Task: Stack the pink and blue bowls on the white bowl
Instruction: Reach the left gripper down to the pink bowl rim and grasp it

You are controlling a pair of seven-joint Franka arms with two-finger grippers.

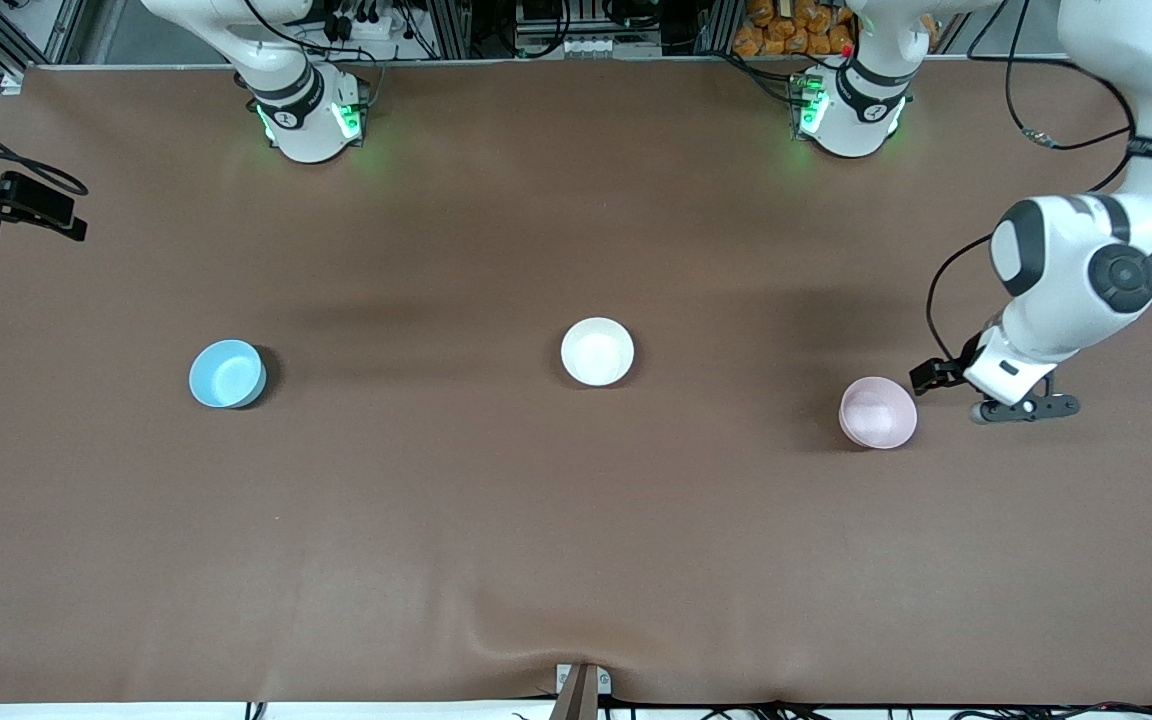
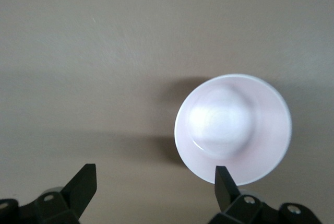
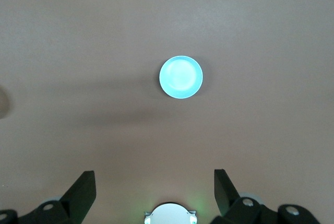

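Brown matting covers the table [image 1: 496, 560]; frame rails and cables line the edge by the arm bases; we log three bowls in a row: blue bowl [image 1: 226, 374] toward the right arm's end, white bowl [image 1: 597, 352] mid-table, pink bowl [image 1: 877, 412] toward the left arm's end. Left gripper [image 2: 155, 186], fingers spread, hangs just beside the pink bowl. Front view shows the right gripper [image 3: 154, 188] at the far left edge; its wrist view shows it spread, high above the blue bowl; we note nothing held.
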